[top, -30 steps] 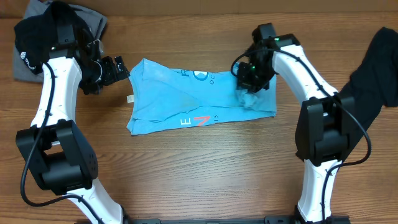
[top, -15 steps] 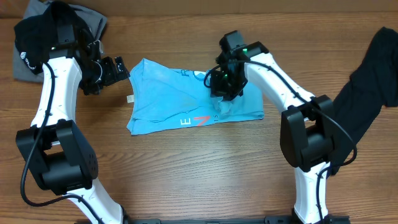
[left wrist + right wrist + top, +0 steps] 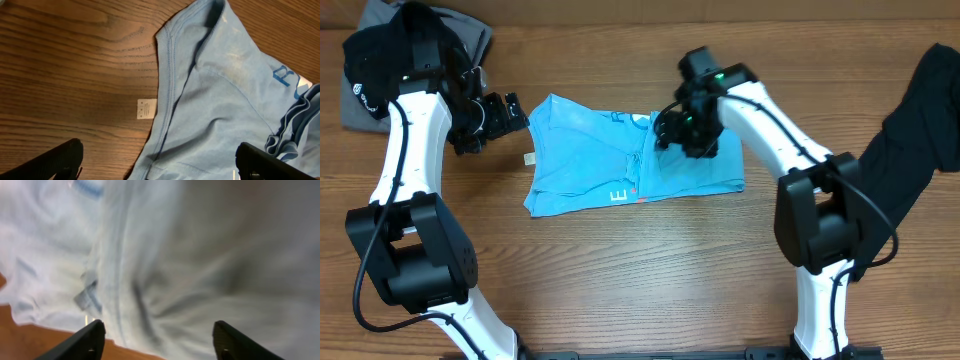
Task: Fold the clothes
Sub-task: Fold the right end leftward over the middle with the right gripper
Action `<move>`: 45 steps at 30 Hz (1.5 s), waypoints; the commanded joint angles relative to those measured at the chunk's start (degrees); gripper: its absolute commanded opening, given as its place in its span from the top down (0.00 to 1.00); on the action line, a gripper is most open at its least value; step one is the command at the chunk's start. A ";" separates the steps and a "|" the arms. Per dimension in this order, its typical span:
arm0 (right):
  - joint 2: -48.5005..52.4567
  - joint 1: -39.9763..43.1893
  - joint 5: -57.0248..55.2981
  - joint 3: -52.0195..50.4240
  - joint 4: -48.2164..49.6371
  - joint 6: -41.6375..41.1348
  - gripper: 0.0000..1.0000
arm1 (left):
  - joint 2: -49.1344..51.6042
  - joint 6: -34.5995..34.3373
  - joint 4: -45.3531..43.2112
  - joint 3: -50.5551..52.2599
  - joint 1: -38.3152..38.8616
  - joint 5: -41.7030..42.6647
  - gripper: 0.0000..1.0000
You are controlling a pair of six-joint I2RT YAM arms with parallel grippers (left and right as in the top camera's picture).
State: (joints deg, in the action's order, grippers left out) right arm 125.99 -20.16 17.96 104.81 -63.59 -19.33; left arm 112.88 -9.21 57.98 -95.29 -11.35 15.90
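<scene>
The sky-blue T-shirt (image 3: 585,160) lies flat mid-table, its right part folded over to the left so a fold edge runs down its middle. White lettering and a red mark show near its front hem. My right gripper (image 3: 680,132) hovers over the folded part, open, with only blue fabric (image 3: 200,255) beneath the empty gap (image 3: 162,342). At the shirt's left collar edge (image 3: 165,75), my left gripper (image 3: 517,112) stands wide open and holds nothing (image 3: 162,165). A black garment (image 3: 920,110) lies far right. A grey garment (image 3: 470,35) lies back left, partly under the left arm.
A small white tag (image 3: 529,158) lies on the wood just left of the shirt (image 3: 146,108). Both arm bases stand at the front edge. Bare wooden table (image 3: 640,270) stretches in front of the shirt.
My right gripper carried the shirt's right edge leftward, laid it over the middle, then opened and let go. The shirt is now narrower. The left arm has not moved.
</scene>
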 commanded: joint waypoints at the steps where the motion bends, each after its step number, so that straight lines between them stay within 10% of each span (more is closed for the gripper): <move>1: -2.12 3.67 -1.36 1.99 -0.37 2.97 0.38 | 0.26 -0.15 0.28 -0.87 -0.20 0.61 0.00; 12: -0.85 4.52 5.66 -2.93 14.73 4.33 0.91 | 0.26 -0.17 0.57 -0.87 -0.20 0.61 0.00; 45: 9.29 -2.27 10.82 0.70 20.65 4.87 0.93 | 0.26 -0.15 0.31 -0.87 -0.20 0.22 0.00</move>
State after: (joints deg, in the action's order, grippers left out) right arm 134.87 -22.70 28.08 102.54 -41.23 -16.97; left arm 112.90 -9.21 58.48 -95.29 -11.35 15.88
